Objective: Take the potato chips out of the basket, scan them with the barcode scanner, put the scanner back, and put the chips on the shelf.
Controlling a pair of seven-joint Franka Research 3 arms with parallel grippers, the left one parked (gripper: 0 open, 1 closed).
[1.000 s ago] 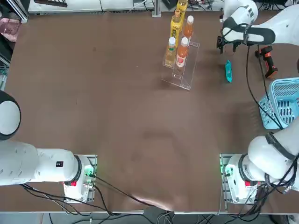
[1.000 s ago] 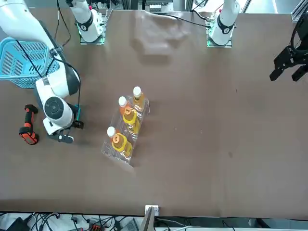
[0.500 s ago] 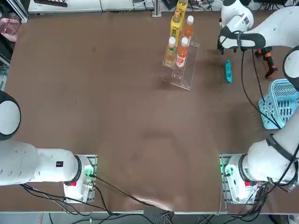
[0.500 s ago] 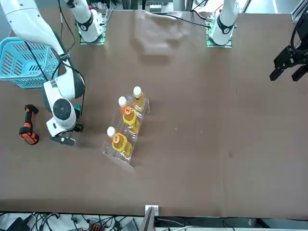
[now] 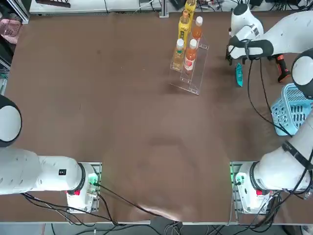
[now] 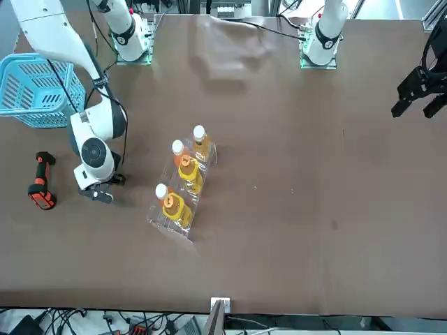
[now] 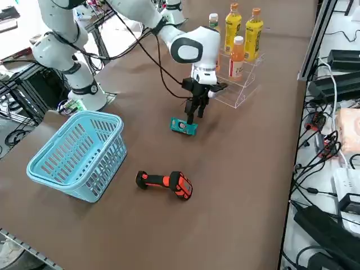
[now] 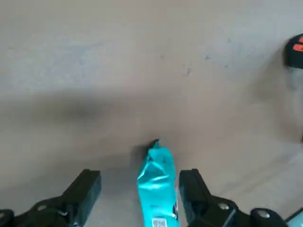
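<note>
Showing the right arm at the chips outside the basket, the arrangement runs from near to far, with the light blue plastic lattice basket (image 5: 292, 108) as landmark, nearest the robot's base. Beyond the basket lies the black handheld scanner with orange-red parts (image 7: 166, 181), on the table and apart from the gripper. Beyond the basket and to its left, the small teal-blue foil packet of potato chips (image 8: 157, 189) lies on the table, bearing a white printed label (image 8: 159, 222). The right gripper (image 8: 139, 177) is at the packet, its fingers spread wide on either side and holding nothing. Farther left of the basket, also beyond it, stands the clear acrylic stepped rack (image 5: 186, 85) with yellow and orange drink bottles (image 7: 243, 42). Removal from the basket is done; shelving remains. Whether scanning and the scanner's return are complete cannot be told; grasping the packet is probably the next step.
</note>
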